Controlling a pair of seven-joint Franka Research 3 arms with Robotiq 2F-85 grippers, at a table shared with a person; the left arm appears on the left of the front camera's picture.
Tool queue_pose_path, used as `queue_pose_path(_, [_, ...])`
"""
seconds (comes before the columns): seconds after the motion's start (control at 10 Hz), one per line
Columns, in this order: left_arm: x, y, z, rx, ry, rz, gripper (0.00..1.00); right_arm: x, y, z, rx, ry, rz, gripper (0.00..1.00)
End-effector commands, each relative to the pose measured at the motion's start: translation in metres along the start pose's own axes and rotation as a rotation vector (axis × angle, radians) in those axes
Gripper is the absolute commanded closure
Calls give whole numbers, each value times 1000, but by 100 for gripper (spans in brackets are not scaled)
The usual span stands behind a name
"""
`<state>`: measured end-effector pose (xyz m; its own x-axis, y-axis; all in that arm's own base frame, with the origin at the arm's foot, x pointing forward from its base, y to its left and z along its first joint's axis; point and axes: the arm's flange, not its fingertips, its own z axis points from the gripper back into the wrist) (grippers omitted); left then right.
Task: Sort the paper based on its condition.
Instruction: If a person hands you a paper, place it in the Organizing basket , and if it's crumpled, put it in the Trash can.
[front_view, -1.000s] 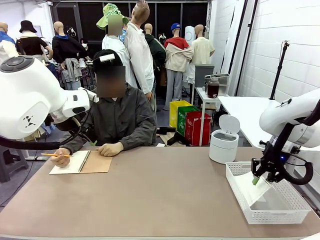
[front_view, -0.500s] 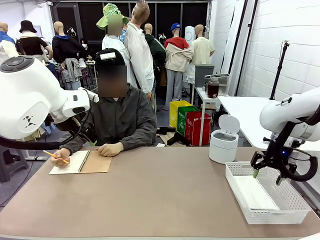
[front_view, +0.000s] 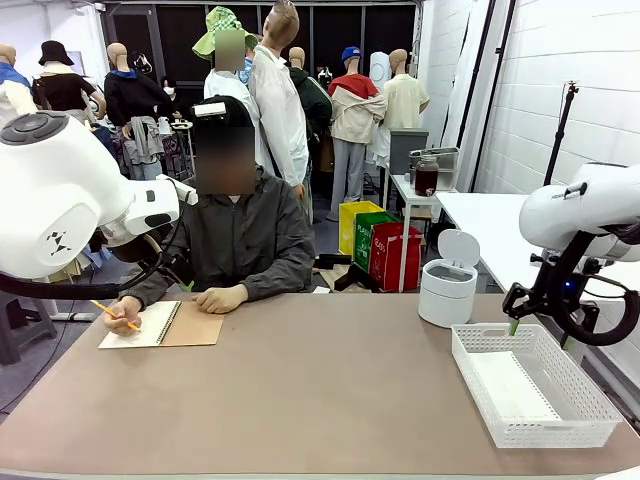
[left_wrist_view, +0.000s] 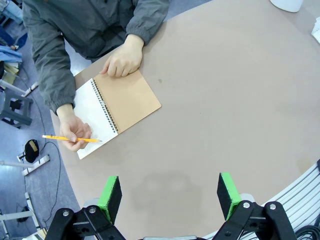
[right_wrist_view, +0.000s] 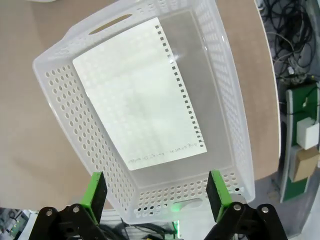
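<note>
A smooth flat sheet of paper (right_wrist_view: 140, 95) with a punched edge lies on the floor of the white perforated basket (right_wrist_view: 60, 92). In the front view the same paper (front_view: 512, 386) rests inside the basket (front_view: 575, 420) at the table's right. My right gripper (front_view: 538, 334) hangs open above the basket with nothing between its green pads (right_wrist_view: 95, 192). In its own wrist view, my left gripper (left_wrist_view: 169, 195) is open high above the bare brown table, holding nothing.
A person across the table holds a yellow pencil (left_wrist_view: 70, 139) over a tan-covered spiral notebook (left_wrist_view: 117, 112), the other hand (left_wrist_view: 122, 59) resting at its top edge. A white lidded bin (front_view: 447, 280) stands at the back right, behind the basket.
My right gripper opened, let the flat sheet fall into the basket and rose above it. The sheet now lies flat. The person's pencil hand shifted slightly.
</note>
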<state>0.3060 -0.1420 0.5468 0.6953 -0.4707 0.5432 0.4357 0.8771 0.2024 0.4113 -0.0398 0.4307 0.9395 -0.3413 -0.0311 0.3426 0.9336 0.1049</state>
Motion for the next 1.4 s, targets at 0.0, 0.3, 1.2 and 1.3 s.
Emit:
queue_pose_path(0.0, [0, 1, 0, 2, 3, -12, 0, 1, -3, -2, 1, 6, -4, 0])
queue_pose_path(0.3, [0, 1, 0, 2, 3, -12, 0, 1, -3, -2, 1, 6, -4, 0])
queue_pose_path(1.2, [0, 1, 0, 2, 3, -12, 0, 1, -3, -2, 1, 6, -4, 0])
queue_pose_path(1.3, [0, 1, 0, 2, 3, -12, 0, 1, -3, -2, 1, 6, -4, 0])
